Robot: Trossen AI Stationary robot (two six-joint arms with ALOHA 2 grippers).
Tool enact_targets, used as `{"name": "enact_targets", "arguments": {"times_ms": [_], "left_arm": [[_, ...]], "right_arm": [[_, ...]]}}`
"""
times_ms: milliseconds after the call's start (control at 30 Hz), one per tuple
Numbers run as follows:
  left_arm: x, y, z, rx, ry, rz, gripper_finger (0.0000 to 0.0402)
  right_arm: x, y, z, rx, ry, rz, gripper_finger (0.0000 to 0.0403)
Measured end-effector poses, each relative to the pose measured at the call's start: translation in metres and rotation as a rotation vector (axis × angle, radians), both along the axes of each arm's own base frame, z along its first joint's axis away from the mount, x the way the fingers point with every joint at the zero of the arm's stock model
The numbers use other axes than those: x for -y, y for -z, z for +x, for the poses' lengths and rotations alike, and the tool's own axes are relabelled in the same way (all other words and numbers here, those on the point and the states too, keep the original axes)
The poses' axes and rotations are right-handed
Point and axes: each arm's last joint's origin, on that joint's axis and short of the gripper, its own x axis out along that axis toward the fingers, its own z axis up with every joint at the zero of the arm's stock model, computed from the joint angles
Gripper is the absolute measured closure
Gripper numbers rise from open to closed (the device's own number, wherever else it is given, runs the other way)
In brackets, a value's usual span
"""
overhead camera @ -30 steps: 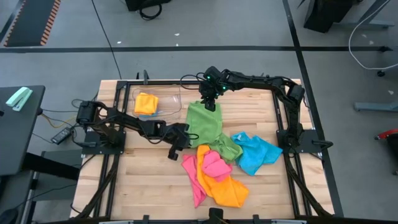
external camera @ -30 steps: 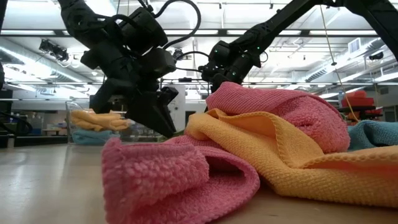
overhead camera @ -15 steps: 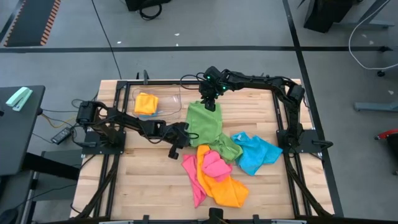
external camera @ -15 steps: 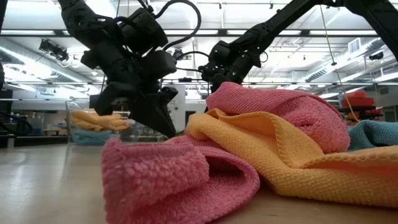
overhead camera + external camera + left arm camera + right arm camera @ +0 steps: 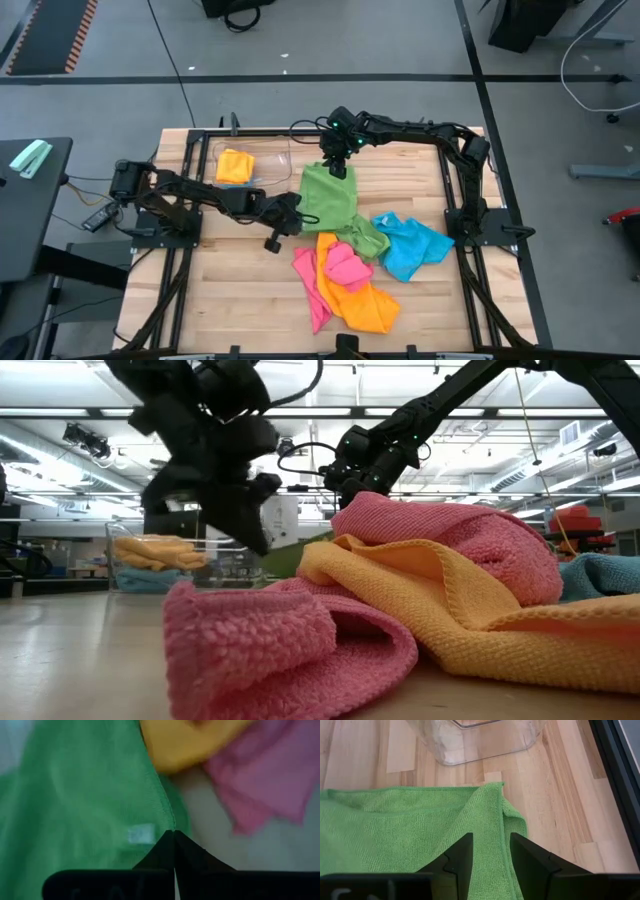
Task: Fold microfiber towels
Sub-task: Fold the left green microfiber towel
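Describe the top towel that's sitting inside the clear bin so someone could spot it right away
Look to the far left corner of the wooden table, where a clear plastic bin stands. Inside it lies the orange-yellow towel, folded into a neat square, on top of a blue one, while the rest lie loose and crumpled on the tabletop.

Clear plastic bin (image 5: 268,158) at wooden table's (image 5: 240,290) far edge; grey floor (image 5: 120,90) around.

We see the green towel (image 5: 330,197) between the left gripper (image 5: 290,211) and the right gripper (image 5: 335,168); pink (image 5: 345,266), orange (image 5: 360,300) and blue (image 5: 410,247) towels lie nearby.
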Motion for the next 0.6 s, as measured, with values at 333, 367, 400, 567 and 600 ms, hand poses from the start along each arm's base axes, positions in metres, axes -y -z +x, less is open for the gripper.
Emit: {"name": "enact_targets", "arguments": {"times_ms": [333,367,400,567,600], "left_arm": [[0.003,0.001,-0.001,-0.087,0.037,0.041,0.0393],[0.003,0.004,0.000,-0.081,0.037,0.041,0.0393],[0.003,0.007,-0.002,-0.091,0.037,0.041,0.0394],[0.006,0.016,0.001,-0.098,0.062,0.051,0.0394],[0.007,0.017,0.002,-0.092,0.064,0.051,0.0390]], "right_arm": [[0.000,-0.001,0.001,0.008,-0.005,-0.009,0.0265],[0.000,-0.001,0.001,0.009,-0.005,-0.009,0.0265],[0.000,-0.001,0.001,0.009,-0.005,-0.009,0.0265],[0.000,-0.001,0.001,0.008,-0.004,-0.008,0.0265],[0.000,-0.001,0.001,0.008,-0.004,-0.008,0.0265]]}}
